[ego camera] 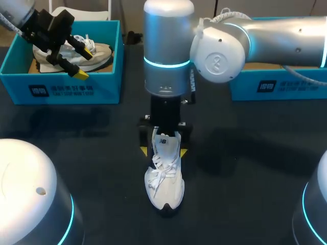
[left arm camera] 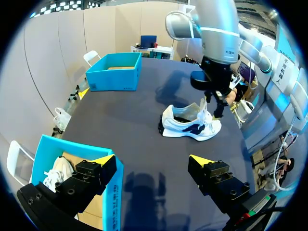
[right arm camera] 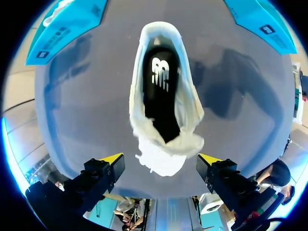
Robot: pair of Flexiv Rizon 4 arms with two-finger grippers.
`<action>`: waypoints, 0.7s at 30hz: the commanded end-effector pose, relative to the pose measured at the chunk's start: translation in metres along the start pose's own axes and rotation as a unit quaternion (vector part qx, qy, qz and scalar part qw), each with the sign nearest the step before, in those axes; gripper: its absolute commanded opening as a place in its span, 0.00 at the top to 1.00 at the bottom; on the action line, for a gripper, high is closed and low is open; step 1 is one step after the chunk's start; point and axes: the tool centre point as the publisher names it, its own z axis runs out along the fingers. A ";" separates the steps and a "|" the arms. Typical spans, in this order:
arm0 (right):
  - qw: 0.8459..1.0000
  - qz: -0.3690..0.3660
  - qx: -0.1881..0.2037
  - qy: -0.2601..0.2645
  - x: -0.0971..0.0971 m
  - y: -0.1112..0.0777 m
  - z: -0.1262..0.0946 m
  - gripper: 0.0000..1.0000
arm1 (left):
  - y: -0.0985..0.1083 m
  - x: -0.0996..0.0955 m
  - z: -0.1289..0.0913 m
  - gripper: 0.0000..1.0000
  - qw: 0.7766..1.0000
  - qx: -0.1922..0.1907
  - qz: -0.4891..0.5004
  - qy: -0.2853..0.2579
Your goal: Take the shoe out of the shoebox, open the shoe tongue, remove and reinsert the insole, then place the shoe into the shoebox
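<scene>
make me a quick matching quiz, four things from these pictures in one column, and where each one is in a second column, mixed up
Column one:
1. white shoe
2. beige shoe
3. left arm
4. right arm

Column two:
a. lying inside the left blue box
b. reaching to the middle, jaws open right above the white shoe
c. standing on the dark table, in the middle
d. jaws open above the left blue box's front edge

Pairs: 1-c, 2-a, 3-d, 4-b
</scene>
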 end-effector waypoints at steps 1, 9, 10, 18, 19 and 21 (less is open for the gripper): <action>1.000 0.005 -0.003 -0.010 0.004 -0.012 -0.008 0.00 | 0.000 0.000 -0.001 0.00 1.000 -0.001 0.000 0.001; 1.000 0.007 -0.004 -0.010 0.011 -0.022 -0.012 0.00 | 0.000 0.000 -0.001 0.00 1.000 -0.001 0.000 0.001; 1.000 0.006 -0.004 -0.010 0.011 -0.022 -0.012 0.10 | 0.000 0.000 -0.001 0.00 1.000 -0.001 0.000 0.001; 1.000 0.013 -0.004 -0.014 0.004 -0.018 -0.006 0.70 | 0.000 0.000 -0.001 0.00 1.000 -0.001 0.000 0.001; 1.000 0.013 -0.004 -0.014 0.002 -0.016 -0.005 0.70 | 0.000 0.000 -0.001 0.00 1.000 -0.001 0.000 0.001; 1.000 0.012 -0.003 -0.015 0.000 -0.014 -0.004 0.69 | 0.000 0.000 -0.001 0.00 1.000 -0.001 0.000 0.001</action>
